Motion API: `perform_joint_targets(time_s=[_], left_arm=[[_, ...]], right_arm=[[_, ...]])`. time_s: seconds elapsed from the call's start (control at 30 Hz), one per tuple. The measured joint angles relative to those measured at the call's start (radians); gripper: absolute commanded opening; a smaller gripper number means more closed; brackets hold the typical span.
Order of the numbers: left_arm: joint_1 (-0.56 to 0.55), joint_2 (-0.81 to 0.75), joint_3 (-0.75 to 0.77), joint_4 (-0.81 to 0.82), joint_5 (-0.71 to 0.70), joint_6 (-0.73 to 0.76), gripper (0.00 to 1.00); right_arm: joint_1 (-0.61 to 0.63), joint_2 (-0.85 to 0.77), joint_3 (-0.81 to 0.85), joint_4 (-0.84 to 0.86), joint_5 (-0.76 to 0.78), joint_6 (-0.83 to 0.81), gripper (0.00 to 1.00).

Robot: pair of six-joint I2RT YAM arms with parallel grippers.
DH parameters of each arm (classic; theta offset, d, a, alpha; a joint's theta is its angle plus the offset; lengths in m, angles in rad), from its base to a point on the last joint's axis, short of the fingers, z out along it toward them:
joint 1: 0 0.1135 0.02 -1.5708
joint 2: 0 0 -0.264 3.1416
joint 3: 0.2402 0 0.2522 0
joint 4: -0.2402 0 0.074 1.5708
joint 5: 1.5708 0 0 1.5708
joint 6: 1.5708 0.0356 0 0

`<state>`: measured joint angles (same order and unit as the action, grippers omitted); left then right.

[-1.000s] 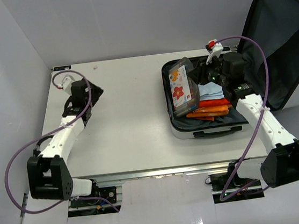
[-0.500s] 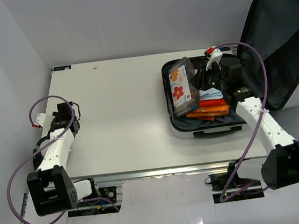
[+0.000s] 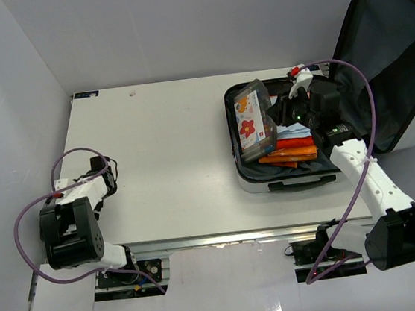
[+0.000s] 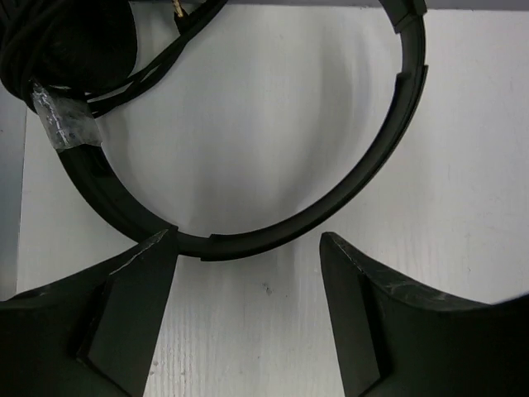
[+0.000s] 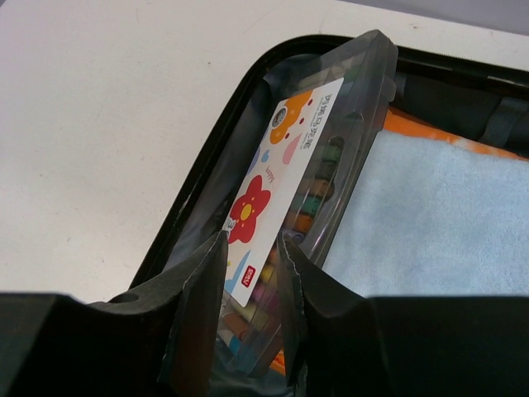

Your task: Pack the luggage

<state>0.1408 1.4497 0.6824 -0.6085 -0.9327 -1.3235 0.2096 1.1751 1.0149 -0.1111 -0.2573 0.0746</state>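
Tabletop (image 3: 171, 167): white, rectangular, with a small faint spot near the far edge.
Right side: the luggage (image 3: 289, 183) lies open on it, lid raised.
Left near side: a black curved band (image 4: 273, 236) and its cable (image 4: 66, 41) lie flat on the surface.

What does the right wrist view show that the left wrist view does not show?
Only the right wrist view: the black rim of the luggage, the flat case with a red flower inside it, a light blue cloth, and the right gripper with both fingers in front of the case. Only the left wrist view: a black curved band and the open left gripper near it. Both: the white table.
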Motion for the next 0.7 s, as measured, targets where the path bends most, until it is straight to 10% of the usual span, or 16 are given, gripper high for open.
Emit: perform_joint_targets(time_s=[0.7], left_arm=[[0.000, 0.034, 0.027, 0.162, 0.086, 0.212, 0.81]], right_arm=[[0.000, 0.035, -0.003, -0.015, 0.059, 0.001, 0.37]])
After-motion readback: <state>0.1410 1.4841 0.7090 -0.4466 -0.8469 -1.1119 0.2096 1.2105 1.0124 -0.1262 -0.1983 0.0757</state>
